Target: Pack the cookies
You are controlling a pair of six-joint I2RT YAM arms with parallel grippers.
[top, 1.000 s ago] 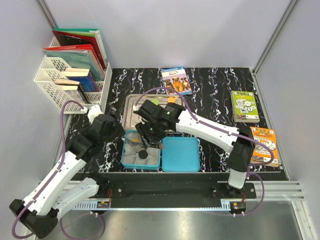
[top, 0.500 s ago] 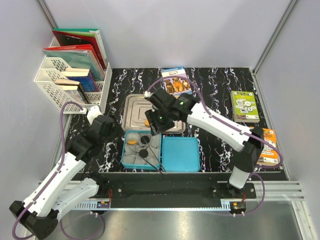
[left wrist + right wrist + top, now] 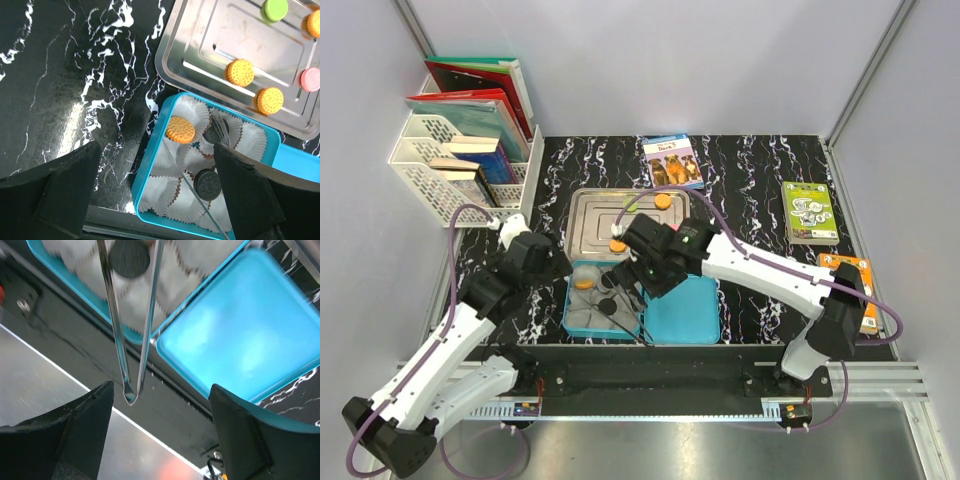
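On the steel tray (image 3: 200,35) lie a green cookie (image 3: 275,8), a pink one (image 3: 311,79) and orange ones (image 3: 240,72) (image 3: 270,100). The blue box (image 3: 150,150) of paper cups holds an orange cookie (image 3: 180,129) (image 3: 582,284) and two black cookies (image 3: 207,183) (image 3: 216,131). Thin metal tongs (image 3: 127,340) (image 3: 630,322) lie across the box, past its near edge. My right gripper (image 3: 165,435) (image 3: 638,288) hovers over the box and lid, open, and nothing is between its fingers. My left gripper (image 3: 160,200) (image 3: 552,264) hangs open over the box's left edge.
The blue lid (image 3: 685,310) (image 3: 240,330) lies right of the box. A white file rack (image 3: 460,150) with books stands at the back left. Booklets lie at the back (image 3: 672,160) and along the right side (image 3: 810,212). The table's near rail (image 3: 75,355) runs below the tongs.
My right arm moved a little to the right, over box and lid, and its jaws widened. An orange cookie now shows in the box. The left arm barely moved.
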